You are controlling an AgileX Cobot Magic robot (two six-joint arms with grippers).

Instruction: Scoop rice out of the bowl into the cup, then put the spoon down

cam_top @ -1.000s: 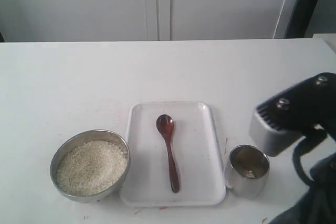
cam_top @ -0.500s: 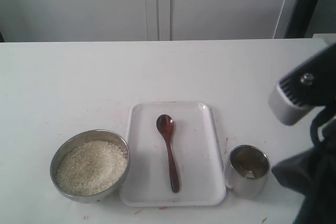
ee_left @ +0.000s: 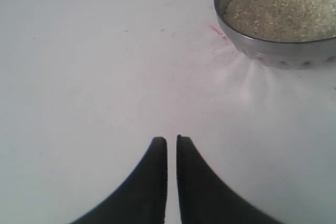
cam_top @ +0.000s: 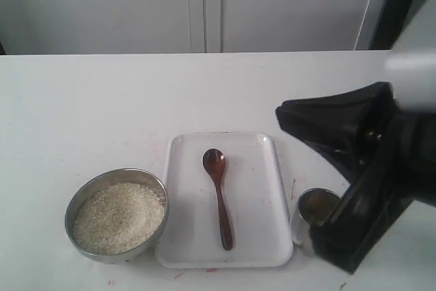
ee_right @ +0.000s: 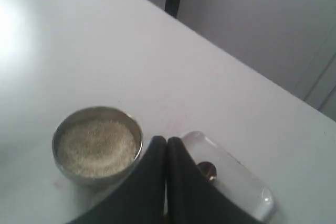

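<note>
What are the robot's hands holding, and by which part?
Nothing. The left gripper is slightly open and the right gripper is shut, both empty; the reddish-brown wooden spoon lies on the white tray.

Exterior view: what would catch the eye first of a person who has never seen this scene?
The big black right arm dominates the right side, in front of the cup and hiding part of it. Next comes the reddish wooden spoon, lying alone on the white tray at the centre, and the steel bowl of rice left of the tray.
</note>
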